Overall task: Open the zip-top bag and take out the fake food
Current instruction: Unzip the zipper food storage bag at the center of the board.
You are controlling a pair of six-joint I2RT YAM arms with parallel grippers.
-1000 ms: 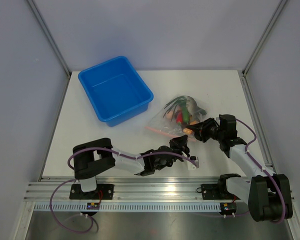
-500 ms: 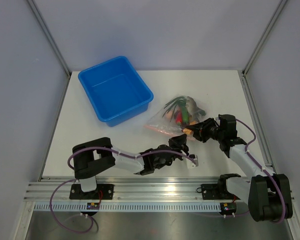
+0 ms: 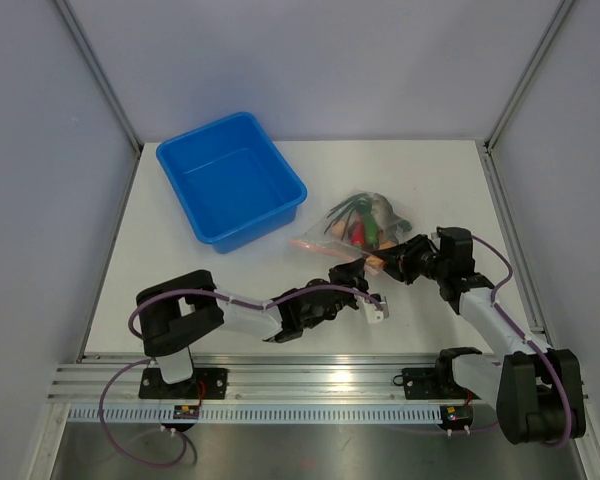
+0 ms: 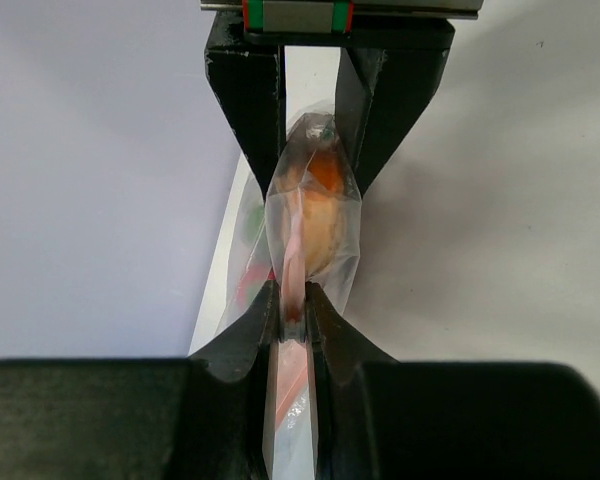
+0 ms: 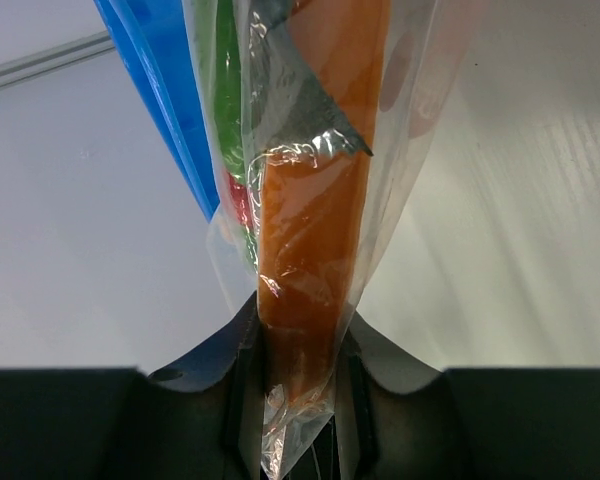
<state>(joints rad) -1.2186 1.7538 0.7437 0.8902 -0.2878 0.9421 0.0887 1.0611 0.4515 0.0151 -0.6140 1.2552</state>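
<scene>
The clear zip-top bag (image 3: 358, 232) lies right of centre with the fake food (image 3: 363, 226) inside: green, red and orange pieces. My left gripper (image 3: 346, 272) is shut on the bag's pinkish zip strip (image 4: 294, 265) at its near edge. My right gripper (image 3: 398, 258) is shut on the bag's right corner, with an orange piece (image 5: 315, 180) inside the plastic between its fingers. In the left wrist view the right gripper's fingers (image 4: 250, 95) show beyond the bag (image 4: 315, 215). In the right wrist view green and red pieces (image 5: 234, 190) show through the bag (image 5: 280, 150).
A blue plastic tub (image 3: 230, 178) stands at the back left, also seen behind the bag in the right wrist view (image 5: 160, 90). Grey enclosure walls surround the white table (image 3: 430, 180).
My left gripper has moved forward and a little left along the bag's near edge, pulling the zip strip with it. The right gripper has shifted only slightly.
</scene>
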